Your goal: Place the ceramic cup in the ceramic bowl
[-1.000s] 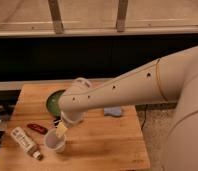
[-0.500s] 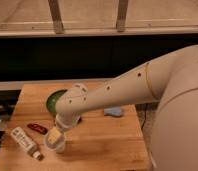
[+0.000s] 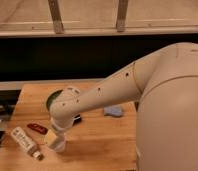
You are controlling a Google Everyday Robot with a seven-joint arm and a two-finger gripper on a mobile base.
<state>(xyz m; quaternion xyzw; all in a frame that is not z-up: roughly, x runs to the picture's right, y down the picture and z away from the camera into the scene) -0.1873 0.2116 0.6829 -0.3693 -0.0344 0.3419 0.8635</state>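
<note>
The gripper [image 3: 55, 138] was found right at the top of the ceramic cup [image 3: 58, 146], which stood upright close to the front edge of the desk [image 3: 102, 145], towards its front left corner. How far the claw was open, and whether anything was held in it, could not be told, because the rim of the cup was covered by the wrist.

The ceramic bowl [image 3: 52, 99] was seen nearer the back edge, on the left side, partly hidden behind the arm and apart from the cup. A white tube-like bottle [image 3: 25, 142] lay just beside the cup by the left edge. A small red object [image 3: 37, 128] lay between bottle and bowl, and a blue object [image 3: 113, 111] lay towards the right edge.

The cup was judged light, stiff and brittle, with a glaze likely to be slippery. A hold high on the wall, just under the wider rim, was thought safest, since the flare would keep it from sliding down. A gentle set-down was judged necessary, as ceramic might chip against ceramic.
</note>
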